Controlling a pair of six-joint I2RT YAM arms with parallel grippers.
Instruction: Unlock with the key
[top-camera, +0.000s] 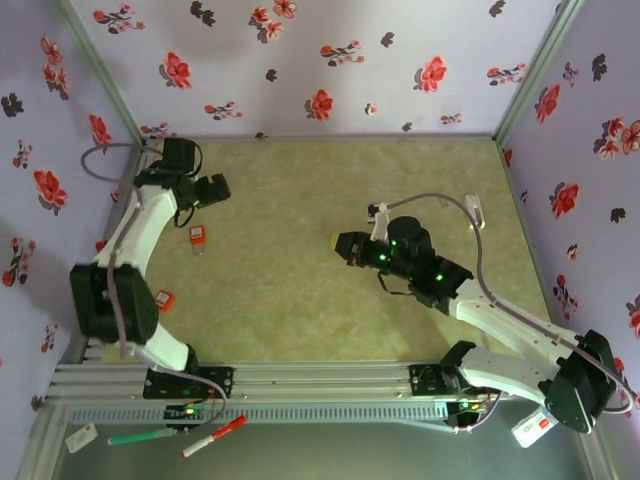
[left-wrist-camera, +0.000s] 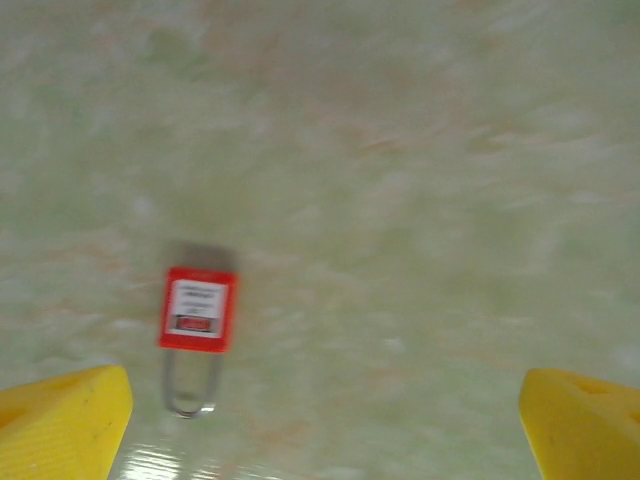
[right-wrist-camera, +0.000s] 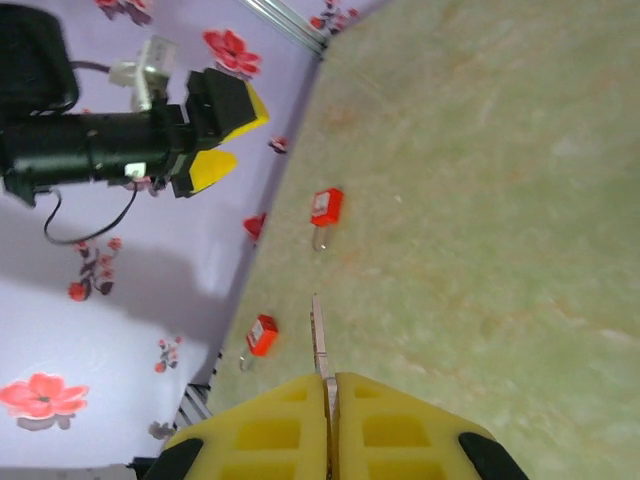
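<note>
Your left end effector (left-wrist-camera: 325, 430) hangs wide open w/ nothing in it. The red padlock (left-wrist-camera: 198, 310) lies flat on the desk (left-wrist-camera: 420, 200) below it, nearer the left finger than the right. Your right end effector (right-wrist-camera: 328, 385) is clenched on the key (right-wrist-camera: 318, 335), thin blade sticking out fwd. It sits over mid-desk, well apart from the lock.

Step in hand, as I read it: secure the lock so the key can go in.
- Centre the left jaws over the red body first, since it's off to one side now.
- Come down & pinch across the body, not the shackle, which points back toward the wrist cam.
- Leave the end opposite the shackle free. The keyhole's prob there, but I can't see it from here.
- Lift & tilt that end toward the right arm, then line the blade up w/ the body's long axis before pushing.
- The left wrist view is blurry, so go slow before closing.

Count:
- 2 padlocks: the one under the left arm, and a second padlock (top-camera: 164, 300) nearer the arm bases, by the left wall.
- 1 key.
- 2 arms.
- By the arm bases at the near edge: 1 green marker (top-camera: 140, 437) & 1 red marker (top-camera: 213, 436).
</note>
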